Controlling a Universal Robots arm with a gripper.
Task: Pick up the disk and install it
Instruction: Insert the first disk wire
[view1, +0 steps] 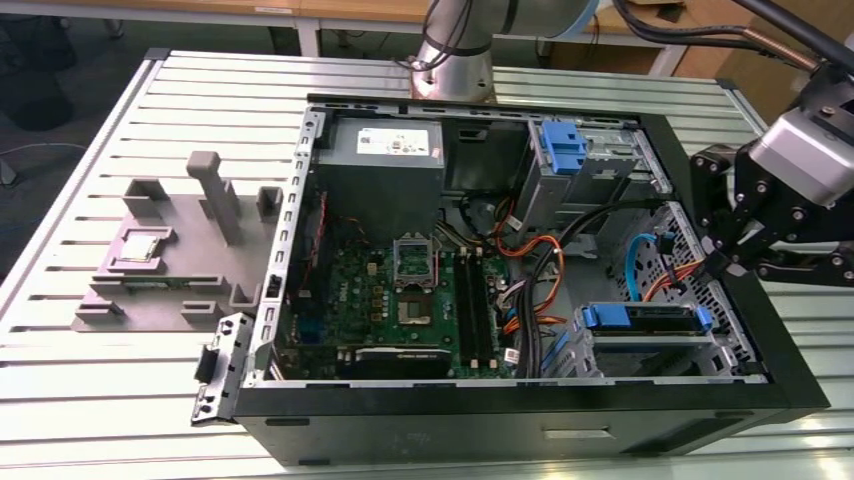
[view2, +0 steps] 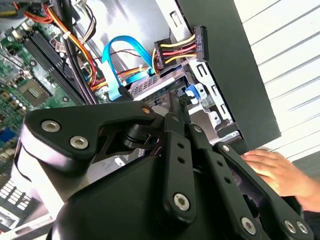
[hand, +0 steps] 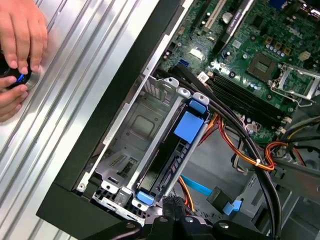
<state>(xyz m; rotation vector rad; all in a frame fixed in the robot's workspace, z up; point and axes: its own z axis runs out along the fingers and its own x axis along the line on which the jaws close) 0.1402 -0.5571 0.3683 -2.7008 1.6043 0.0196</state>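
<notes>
Gripper (hand: 171, 204) noted with jaws closed and empty, positioned just off the near end of the disk (hand: 172, 157), which sits slotted in the drive cage (hand: 142, 120) of the open computer case (hand: 125, 90), its long axis running directly away from the jaws.

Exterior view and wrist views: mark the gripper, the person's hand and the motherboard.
gripper (view1: 731, 262): exterior view, its dark lower end.
hand (view2: 274, 171): second wrist view, back of the hand.
motherboard (view1: 360, 290): exterior view, bare green board.

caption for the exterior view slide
Robot hand over the open computer case, near the blue-framed disk in its drive cage.
</notes>
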